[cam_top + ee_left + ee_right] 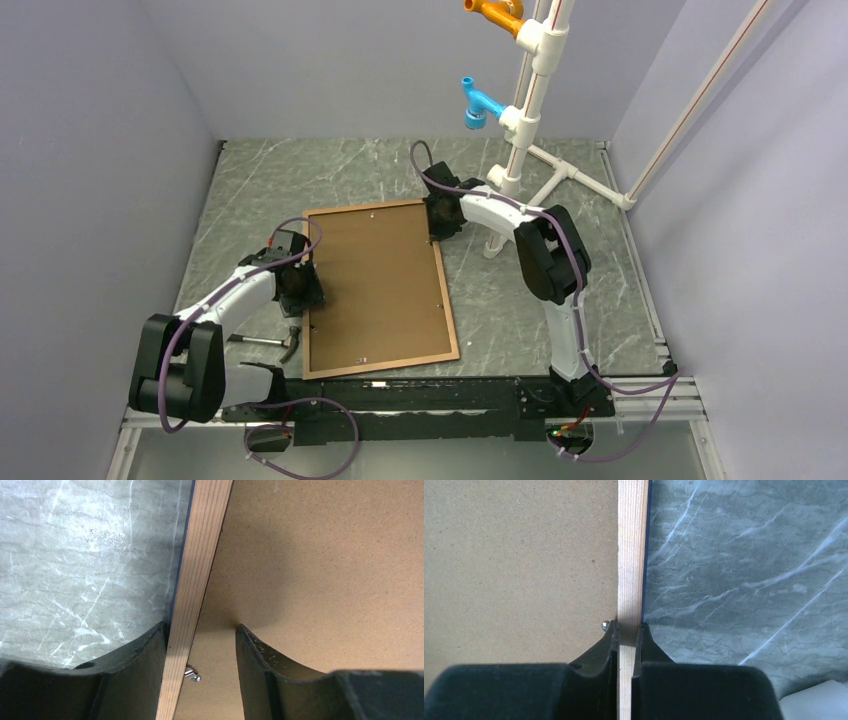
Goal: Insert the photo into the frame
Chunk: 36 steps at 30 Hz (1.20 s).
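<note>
The thin-railed light-wood frame [380, 367] lies flat on the grey marbled table [560, 300], holding the brown fibreboard backing [375, 285]; the right gripper [629, 630] pinches its right rail, and the left gripper [201, 627], half-open astride the left rail, should close squarely before lifting.

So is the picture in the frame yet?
Done: the frame lies wood side up with the backing board in it. In hand: the right gripper is shut on one rail; the left gripper straddles the opposite rail, open. To do: the photo shows in no view, so I can't tell whether it's in.
</note>
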Each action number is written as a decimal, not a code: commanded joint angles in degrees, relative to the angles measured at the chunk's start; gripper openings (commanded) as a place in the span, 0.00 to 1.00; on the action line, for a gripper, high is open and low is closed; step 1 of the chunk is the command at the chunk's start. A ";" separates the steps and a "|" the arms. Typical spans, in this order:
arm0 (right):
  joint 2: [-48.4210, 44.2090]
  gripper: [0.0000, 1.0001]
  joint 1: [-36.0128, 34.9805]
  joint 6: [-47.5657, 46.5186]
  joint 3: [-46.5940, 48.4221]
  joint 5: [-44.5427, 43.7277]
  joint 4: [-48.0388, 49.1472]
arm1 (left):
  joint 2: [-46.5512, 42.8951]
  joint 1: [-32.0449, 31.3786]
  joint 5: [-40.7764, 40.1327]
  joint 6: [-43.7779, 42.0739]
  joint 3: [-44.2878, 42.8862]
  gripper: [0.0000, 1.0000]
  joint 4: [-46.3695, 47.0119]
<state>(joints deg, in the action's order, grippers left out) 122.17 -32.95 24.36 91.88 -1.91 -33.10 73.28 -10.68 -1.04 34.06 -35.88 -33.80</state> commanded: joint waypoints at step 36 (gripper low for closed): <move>3.23 0.41 -1.56 -3.77 5.12 -3.29 -3.86 | 1.34 -0.20 1.55 -1.26 2.49 0.37 3.30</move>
<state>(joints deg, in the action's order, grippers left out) 124.86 -34.20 21.65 97.12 -4.91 -37.17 72.60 -10.52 0.25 33.58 -35.46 -32.97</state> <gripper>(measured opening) 0.486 0.388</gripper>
